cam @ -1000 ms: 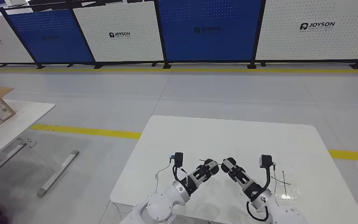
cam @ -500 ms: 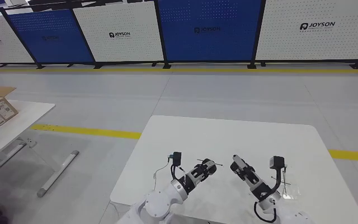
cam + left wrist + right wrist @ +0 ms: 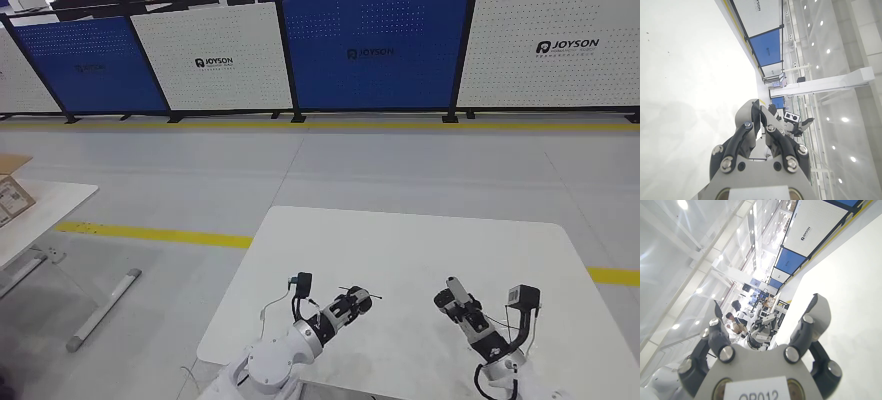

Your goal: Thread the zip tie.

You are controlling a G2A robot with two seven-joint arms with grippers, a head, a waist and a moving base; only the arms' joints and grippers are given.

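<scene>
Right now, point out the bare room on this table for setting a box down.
The whole far half of the table is bare, from its far edge to the left gripper with its zip tie and the open right gripper. A bare lane lies between the two. The near edge is crowded by both arms.

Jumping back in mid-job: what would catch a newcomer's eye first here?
The left gripper, held over the near part of the white table, is pinched shut on a thin black zip tie. Facing it, the right gripper hangs wide open and empty, well apart from the tie.
</scene>
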